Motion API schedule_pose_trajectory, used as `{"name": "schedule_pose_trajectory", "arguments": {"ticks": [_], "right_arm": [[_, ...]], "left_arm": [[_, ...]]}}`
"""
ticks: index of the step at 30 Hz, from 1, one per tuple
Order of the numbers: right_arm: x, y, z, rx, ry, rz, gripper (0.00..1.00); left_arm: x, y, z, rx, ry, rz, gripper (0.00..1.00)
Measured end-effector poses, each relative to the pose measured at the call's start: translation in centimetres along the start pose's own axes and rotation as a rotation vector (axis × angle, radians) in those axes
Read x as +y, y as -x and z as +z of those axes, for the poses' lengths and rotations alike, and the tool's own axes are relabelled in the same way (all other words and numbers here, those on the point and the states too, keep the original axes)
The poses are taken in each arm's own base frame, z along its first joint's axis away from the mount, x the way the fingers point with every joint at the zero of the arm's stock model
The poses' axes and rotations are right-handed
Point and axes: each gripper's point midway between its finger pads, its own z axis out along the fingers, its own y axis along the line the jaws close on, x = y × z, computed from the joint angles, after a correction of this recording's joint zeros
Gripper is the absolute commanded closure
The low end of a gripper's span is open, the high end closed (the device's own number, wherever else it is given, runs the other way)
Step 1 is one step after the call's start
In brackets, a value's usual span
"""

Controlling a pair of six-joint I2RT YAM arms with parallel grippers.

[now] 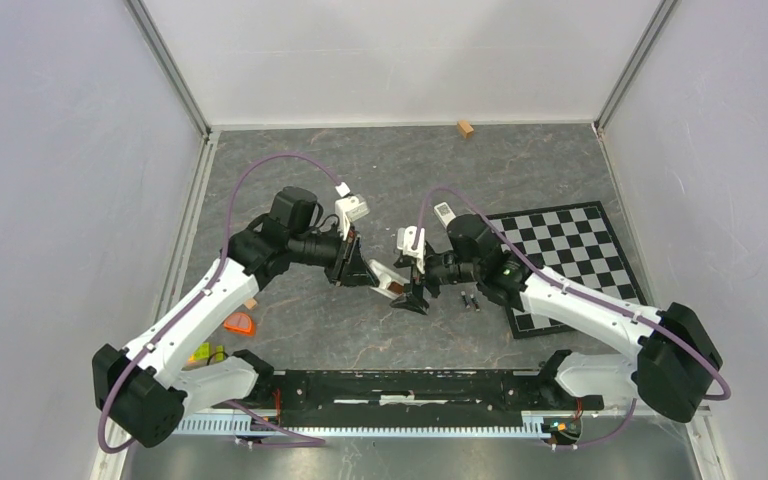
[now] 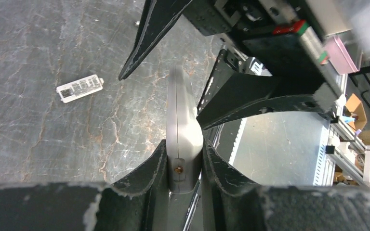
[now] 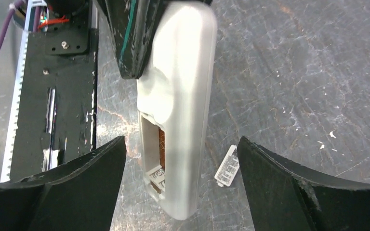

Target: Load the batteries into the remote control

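Note:
My left gripper (image 2: 184,144) is shut on the remote control (image 2: 183,115) and holds it edge-on above the table. In the right wrist view the remote control (image 3: 185,86) shows its plain white back. Its battery compartment (image 3: 156,159) is uncovered, with a spring contact and something brownish inside. My right gripper (image 3: 180,139) is open, one finger on each side of the remote's free end without touching it. The loose white battery cover (image 3: 226,166) lies on the table below. Two dark batteries (image 1: 469,299) lie on the table just right of my right gripper (image 1: 412,295).
A checkerboard mat (image 1: 570,260) lies at the right under the right arm. A small wooden block (image 1: 465,128) sits by the back wall. An orange piece (image 1: 241,323) and a yellow-green item (image 1: 200,352) lie near the left arm's base. The black rail (image 1: 410,385) runs along the near edge.

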Motion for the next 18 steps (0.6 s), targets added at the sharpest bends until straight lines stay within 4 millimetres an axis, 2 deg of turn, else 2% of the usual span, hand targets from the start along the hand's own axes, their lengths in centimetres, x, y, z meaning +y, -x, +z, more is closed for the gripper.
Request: {"name": "schedule_pose_trajectory", "arguments": {"ticks": [4, 8, 13, 18], "right_arm": [[0.4, -0.8, 0.0, 0.036, 0.005, -0.003, 0.37], [0.6, -1.1, 0.0, 0.047, -0.001, 0.039, 0.55], [0.8, -0.1, -0.5, -0.003, -0.029, 0.074, 0.75], [0.7, 0.7, -0.8, -0.072, -0.070, 0.167, 0.80]], "left_arm": [[-0.8, 0.0, -0.1, 0.001, -0.045, 0.009, 0.95], [-1.0, 0.5, -0.3, -0.023, -0.048, 0.031, 0.89], [-1.7, 1.8, -0.6, -0.091, -0.066, 0.052, 0.70], [-2.1, 3.5, -0.4, -0.199, -0.097, 0.010, 0.61]]}}
